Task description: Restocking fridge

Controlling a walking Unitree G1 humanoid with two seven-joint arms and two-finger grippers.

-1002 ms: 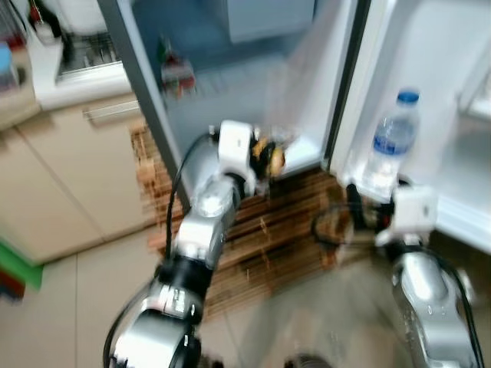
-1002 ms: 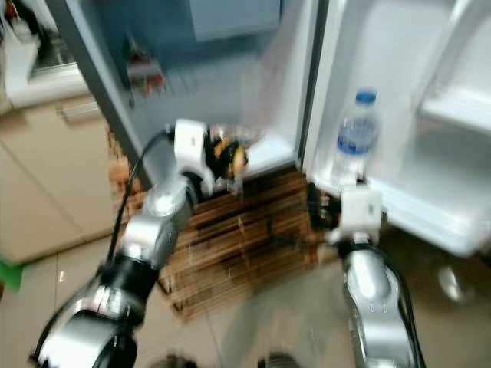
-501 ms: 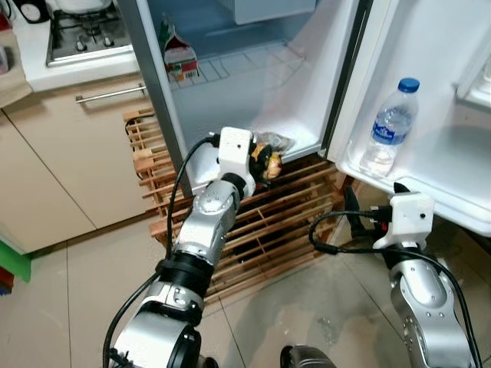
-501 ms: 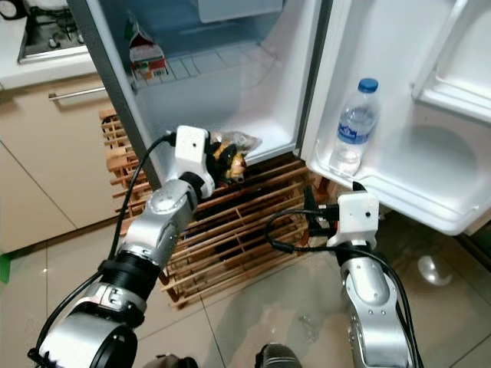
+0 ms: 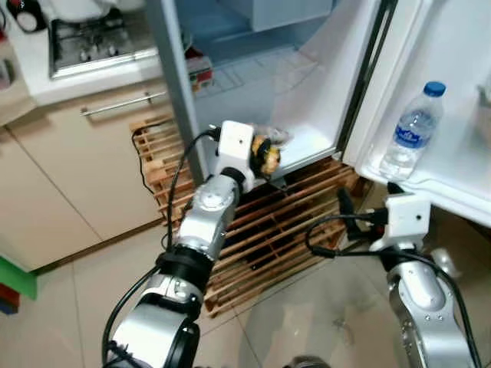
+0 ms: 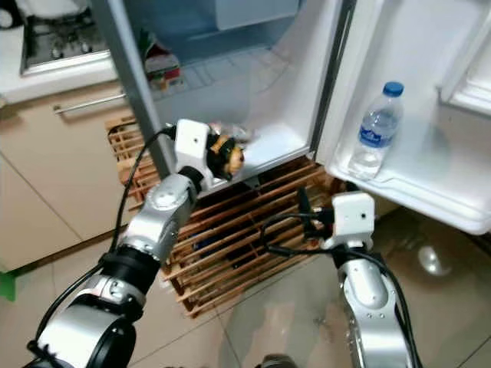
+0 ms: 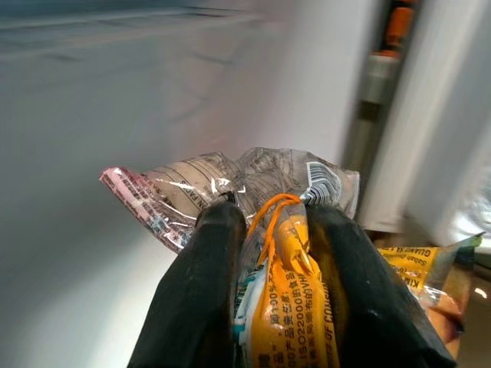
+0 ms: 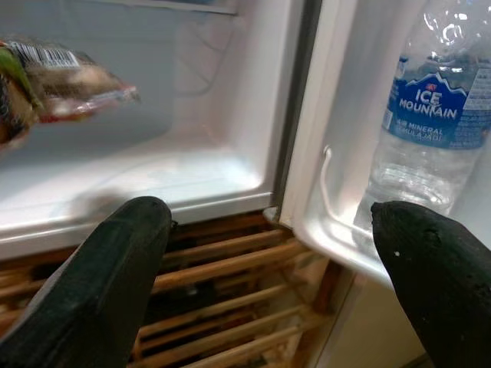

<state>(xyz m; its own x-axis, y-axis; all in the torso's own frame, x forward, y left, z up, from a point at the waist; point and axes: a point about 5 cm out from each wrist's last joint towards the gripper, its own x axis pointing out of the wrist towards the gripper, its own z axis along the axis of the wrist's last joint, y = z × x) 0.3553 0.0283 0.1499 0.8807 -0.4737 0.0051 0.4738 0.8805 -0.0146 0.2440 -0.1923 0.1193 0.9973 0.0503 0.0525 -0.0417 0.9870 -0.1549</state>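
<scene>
Left gripper (image 7: 268, 253): fingers clamped on a clear snack bag (image 7: 253, 192) with a yellow label.
Bag position: at the lower front lip of the open fridge (image 5: 307, 142), its long axis pointing inward.
Nearer arm: left, already at the opening.
Right gripper (image 8: 268, 268): spread wide, holding nothing, low near the door shelf with the water bottle (image 6: 374, 130).

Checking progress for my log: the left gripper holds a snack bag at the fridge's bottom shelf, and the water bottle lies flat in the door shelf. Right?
Not quite: the water bottle stands upright, as the right eye view shows. The left gripper does hold the snack bag.
</scene>
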